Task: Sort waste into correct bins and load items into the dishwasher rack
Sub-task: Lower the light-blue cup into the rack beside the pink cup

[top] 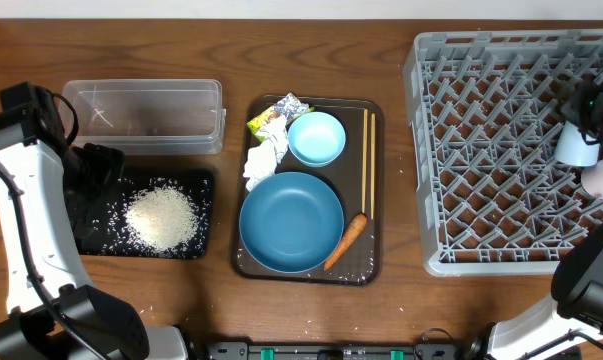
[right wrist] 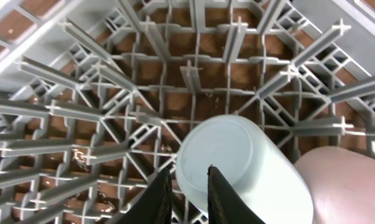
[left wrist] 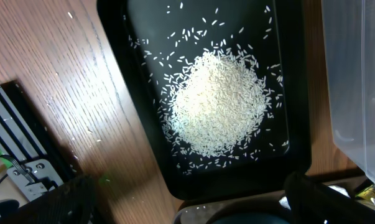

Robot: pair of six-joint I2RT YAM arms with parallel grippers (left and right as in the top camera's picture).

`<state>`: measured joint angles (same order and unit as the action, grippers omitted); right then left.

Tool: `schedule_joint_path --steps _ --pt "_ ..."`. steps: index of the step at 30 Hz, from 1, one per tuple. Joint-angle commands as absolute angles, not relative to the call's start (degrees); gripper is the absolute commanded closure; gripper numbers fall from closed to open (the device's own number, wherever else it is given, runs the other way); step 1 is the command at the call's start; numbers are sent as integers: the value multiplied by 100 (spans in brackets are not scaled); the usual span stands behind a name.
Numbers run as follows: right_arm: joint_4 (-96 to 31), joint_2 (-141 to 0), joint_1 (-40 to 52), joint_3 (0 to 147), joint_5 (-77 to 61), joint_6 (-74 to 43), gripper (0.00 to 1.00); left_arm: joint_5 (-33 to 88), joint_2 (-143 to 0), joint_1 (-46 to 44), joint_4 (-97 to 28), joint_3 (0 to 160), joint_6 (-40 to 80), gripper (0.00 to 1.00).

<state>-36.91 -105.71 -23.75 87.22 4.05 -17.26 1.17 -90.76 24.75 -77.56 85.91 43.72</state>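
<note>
My right gripper (right wrist: 190, 180) is shut on the light blue cup (right wrist: 237, 165), holding it base-down over the grey dishwasher rack (top: 501, 150). A pink cup (top: 601, 180) lies in the rack beside it. My left gripper (left wrist: 193, 208) stands open, nothing in it, above the black tray (top: 91, 235) with its pile of rice (top: 161, 217). The clear tub (top: 146, 115) sits behind that. On the brown tray (top: 376, 262) are the dark blue plate (top: 291, 220), light blue bowl (top: 316, 137), chopsticks (top: 369, 165), carrot (top: 345, 241), tissue (top: 264, 160) and snack wrapper (top: 281, 110).
A few rice grains are scattered on the wooden table (left wrist: 69, 81) in front of the black tray. The rack's upright pegs (right wrist: 81, 93) stand close around the held cup. A strip of bare table lies between the brown tray and the rack.
</note>
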Motion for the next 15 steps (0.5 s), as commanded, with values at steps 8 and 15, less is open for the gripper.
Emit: schedule_joint_path --steps 8,15 --pt "-4014 -10619 -2373 8726 1079 -1256 82 86 -9131 2495 -7771 8641 4425 1" --pt "-4143 -10420 -2373 8737 1186 -1260 85 86 -9131 2495 -7771 8641 4425 1"
